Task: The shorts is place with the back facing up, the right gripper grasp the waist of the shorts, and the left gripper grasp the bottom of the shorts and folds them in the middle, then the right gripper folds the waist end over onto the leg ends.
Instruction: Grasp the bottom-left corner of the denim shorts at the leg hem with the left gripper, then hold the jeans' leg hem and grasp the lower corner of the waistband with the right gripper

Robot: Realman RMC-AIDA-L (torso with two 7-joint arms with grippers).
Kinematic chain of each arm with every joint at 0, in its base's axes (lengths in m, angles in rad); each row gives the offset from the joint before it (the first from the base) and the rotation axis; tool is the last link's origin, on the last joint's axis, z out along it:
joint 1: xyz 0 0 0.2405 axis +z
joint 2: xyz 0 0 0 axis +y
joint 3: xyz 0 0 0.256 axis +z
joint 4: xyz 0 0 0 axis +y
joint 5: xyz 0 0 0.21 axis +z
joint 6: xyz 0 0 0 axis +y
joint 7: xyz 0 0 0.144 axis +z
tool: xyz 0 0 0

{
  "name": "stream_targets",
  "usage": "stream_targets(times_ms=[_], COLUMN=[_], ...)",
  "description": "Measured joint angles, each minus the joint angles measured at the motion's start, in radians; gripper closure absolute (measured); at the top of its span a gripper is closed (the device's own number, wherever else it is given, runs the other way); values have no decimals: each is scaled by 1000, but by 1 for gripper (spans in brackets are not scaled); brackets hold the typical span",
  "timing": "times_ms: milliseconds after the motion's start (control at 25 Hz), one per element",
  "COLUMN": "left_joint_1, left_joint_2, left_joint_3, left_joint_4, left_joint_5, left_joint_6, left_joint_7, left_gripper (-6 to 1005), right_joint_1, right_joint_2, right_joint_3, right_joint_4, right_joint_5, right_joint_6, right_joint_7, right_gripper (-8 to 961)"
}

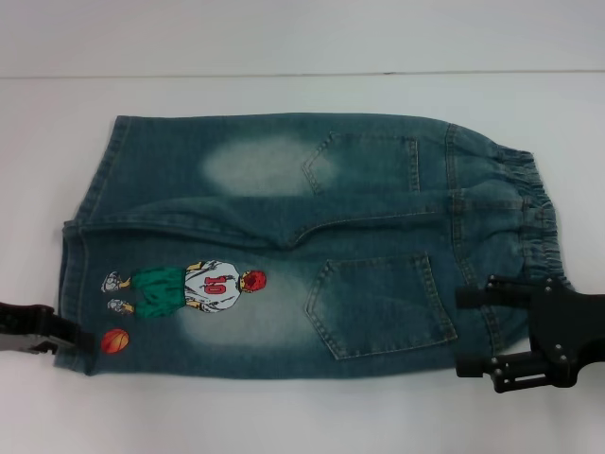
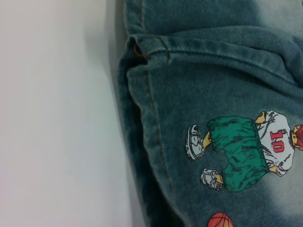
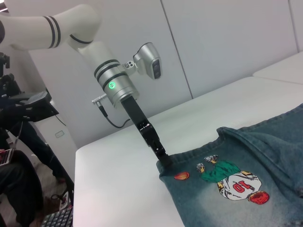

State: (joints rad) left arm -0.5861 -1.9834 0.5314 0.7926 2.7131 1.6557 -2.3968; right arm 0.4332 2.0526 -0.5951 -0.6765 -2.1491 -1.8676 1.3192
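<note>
Faded denim shorts (image 1: 284,246) — soft, matt cloth — on a smooth white table (image 1: 284,416).

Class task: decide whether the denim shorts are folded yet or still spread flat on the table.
Spread flat, not folded: the shorts show both back pockets side by side, the elastic waist at one end and both leg hems at the other.

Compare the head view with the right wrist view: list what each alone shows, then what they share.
Head view only: the right gripper at the elastic waist, and two back pockets. Right wrist view only: the left arm reaching down and a person seated beyond the table. Both: the shorts, their basketball-player print, and the left gripper at the leg hem corner.
</note>
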Motion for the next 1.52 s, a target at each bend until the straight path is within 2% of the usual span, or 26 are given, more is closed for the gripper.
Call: stream_targets(times_ms=[240, 360, 520, 640, 840, 920, 1080, 1240, 1520], left_joint_1=[0, -2, -10, -13, -14, -14, -16, -20, -22], left_joint_2=[0, 0, 0, 1, 6, 7, 7, 8, 6], left_joint_3=[-2, -3, -4, -4, -4, -4, -4, -4, -4], left_joint_4=[1, 1, 1, 1, 0, 1, 2, 2, 2], left_joint_5=[-1, -1, -6, -31, -77, -91, -116, -129, -131], left_joint_6=[2, 5, 7, 7, 4, 2, -2, -4, -6], left_joint_7=[1, 1, 2, 2, 2, 5, 12, 13, 18], left_gripper=[704, 832, 969, 969, 969, 969, 968, 968, 968], right_joint_1=[1, 6, 30, 48, 78, 95, 142, 193, 238], right_joint_2=[-3, -5, -26, -57, -111, -120, -120, -112, -91], right_joint_3=[9, 51, 149, 189, 171, 160, 120, 53, -99], right_joint_4=[0, -7, -33, -74, -173, -235, -334, -367, -364], right_joint_5=[0, 2, 4, 4, -56, -136, -339, -501, -644], right_joint_6=[0, 0, 7, 33, 59, 63, 50, 37, 28], right_joint_7=[8, 44, 169, 338, 599, 651, 680, 682, 678], right_gripper=[12, 12, 12, 12, 12, 12, 12, 11, 11])
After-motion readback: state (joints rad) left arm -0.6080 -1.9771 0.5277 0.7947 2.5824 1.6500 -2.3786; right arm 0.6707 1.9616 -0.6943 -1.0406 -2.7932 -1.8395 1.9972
